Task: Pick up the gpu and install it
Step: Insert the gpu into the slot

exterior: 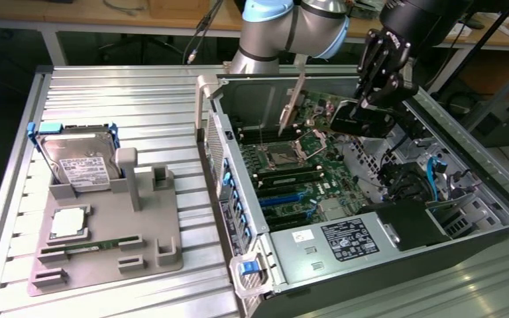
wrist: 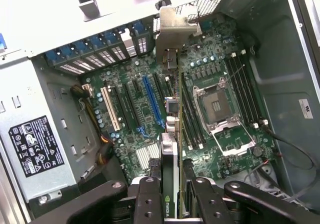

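One slatted metal table (exterior: pixel 122 99) bears the case (exterior: pixel 254 99); pincer (wrist: pixel 175 194) grips gpu (wrist: pixel 169 154).

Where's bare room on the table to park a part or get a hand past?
Free: ribbed table strip between grey fixture and case; also beyond the hard drive, toward the far edge. Crowded: inside the case, where the tool holds the gpu over the motherboard.

free: open case (wrist: pixel 280 49) side, gpu (wrist: pixel 169 159) hanging over motherboard (wrist: pixel 125 79) | obstacles: PSU (wrist: pixel 35 144), cables (wrist: pixel 97 144) beside slots, rear wall (exterior: pixel 223 159)
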Controlling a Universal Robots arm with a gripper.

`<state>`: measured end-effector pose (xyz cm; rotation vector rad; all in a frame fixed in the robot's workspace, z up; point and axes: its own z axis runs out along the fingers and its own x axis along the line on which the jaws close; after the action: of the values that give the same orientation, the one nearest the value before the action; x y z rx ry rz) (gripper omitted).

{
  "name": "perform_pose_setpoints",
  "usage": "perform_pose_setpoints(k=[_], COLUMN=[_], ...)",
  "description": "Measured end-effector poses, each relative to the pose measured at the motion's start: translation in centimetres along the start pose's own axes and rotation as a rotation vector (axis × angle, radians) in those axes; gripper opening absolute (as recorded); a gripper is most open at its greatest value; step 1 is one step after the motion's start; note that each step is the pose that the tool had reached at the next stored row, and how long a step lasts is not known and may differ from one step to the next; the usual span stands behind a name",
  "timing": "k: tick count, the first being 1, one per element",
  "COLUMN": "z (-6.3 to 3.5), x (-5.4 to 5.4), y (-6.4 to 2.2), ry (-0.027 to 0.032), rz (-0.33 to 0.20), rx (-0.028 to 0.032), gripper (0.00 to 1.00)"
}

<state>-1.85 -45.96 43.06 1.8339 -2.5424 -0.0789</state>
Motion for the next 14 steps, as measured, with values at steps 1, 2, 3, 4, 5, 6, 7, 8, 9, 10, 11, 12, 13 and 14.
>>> perform_pose_setpoints(k=[1,2,3,4,5,6,7,8,9,10,11,12,13,14], z=[0.00,0.00,0.00,0.00,0.00,0.00,0.00,0.00,0.00,0.00,0.00,0.00,0.00,0.00], x=[0.00,0.00,0.00,0.00,0.00,0.00,0.00,0.00,0.00,0.00,0.00,0.00,0.00,0.00], y=[0.00,0.00,0.00,0.00,0.00,0.00,0.00,0.00,0.00,0.00,0.00,0.00,0.00,0.00], ry=[0.0003,0.0005,0.0006,0.0008,0.0009,0.0011,0.0013,0.0015,0.0017,0.0018,0.0020,0.0022,0.0024,0.0026], rz=[-0.008,-0.012,-0.016,-0.019,-0.022,-0.026,-0.030,-0.034,-0.038,-0.041,-0.046,-0.050,-0.054,-0.058], rx=[-0.0002,-0.0003,-0.0004,-0.0005,-0.0005,-0.0006,-0.0007,-0.0008,-0.0009,-0.0010,-0.0011,-0.0012,-0.0013,-0.0014], gripper=[0.27,0.27,0.27,0.27,0.27,0.27,0.27,0.27,0.27,0.27,0.27,0.27,0.27,0.27])
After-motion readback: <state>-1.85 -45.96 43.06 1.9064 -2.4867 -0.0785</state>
